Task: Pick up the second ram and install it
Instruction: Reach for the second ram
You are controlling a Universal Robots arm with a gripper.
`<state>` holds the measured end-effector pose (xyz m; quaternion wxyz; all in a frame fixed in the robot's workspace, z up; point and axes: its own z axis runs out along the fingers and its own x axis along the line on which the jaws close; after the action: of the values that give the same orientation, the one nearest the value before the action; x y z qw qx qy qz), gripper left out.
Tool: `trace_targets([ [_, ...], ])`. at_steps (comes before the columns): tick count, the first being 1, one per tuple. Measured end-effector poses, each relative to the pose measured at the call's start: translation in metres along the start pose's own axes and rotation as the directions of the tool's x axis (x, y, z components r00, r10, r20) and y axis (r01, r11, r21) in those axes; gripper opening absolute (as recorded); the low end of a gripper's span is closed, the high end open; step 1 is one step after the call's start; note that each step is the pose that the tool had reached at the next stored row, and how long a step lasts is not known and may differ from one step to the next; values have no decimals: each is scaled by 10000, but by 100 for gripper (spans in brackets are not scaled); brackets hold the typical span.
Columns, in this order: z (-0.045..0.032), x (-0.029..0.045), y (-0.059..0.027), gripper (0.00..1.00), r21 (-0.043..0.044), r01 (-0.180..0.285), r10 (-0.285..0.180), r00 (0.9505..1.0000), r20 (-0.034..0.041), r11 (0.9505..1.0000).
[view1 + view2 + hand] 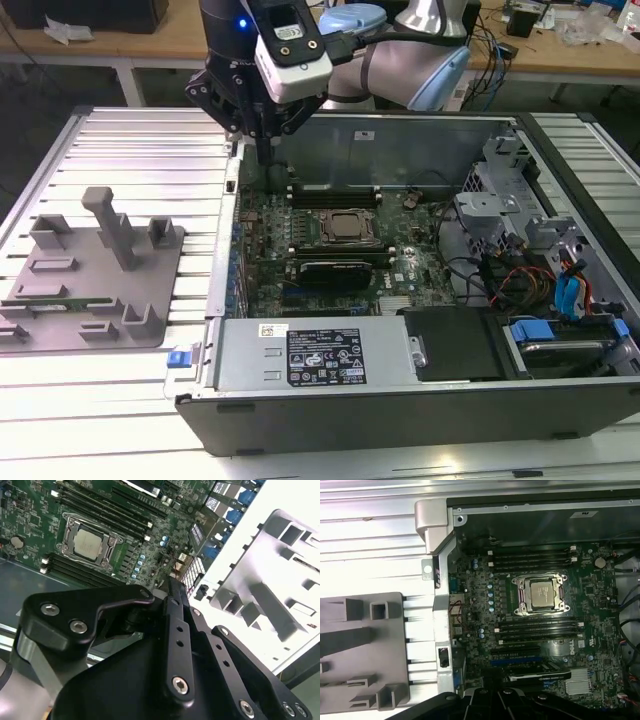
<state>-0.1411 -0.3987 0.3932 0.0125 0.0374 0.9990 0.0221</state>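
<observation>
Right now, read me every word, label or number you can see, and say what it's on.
White sticker on the power supply cover: too small to read.
Black label beside it: too small to read.
Pale label on the case wall: blurred.
Nothing can be quoted.

Motherboard (pixel 265 225) in case (pixel 400 130); fixture (pixel 160 275) beside it.

Open computer case (pixel 400 412) (motherboard (pixel 262 226) exposed); grey fixture (pixel 150 282) beside.

Exterior view above computer case (pixel 400 425), both wrist views close over motherboard (pixel 480 605), seemingly tilted
</observation>
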Motion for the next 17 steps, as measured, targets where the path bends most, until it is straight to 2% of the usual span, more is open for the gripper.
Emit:
trace_targets([
  [9,0,39,-3,8,0,-1,1,10000,0,10000],
  [17,-1,109,-8,8,0,0,0,10000,1,10000],
])
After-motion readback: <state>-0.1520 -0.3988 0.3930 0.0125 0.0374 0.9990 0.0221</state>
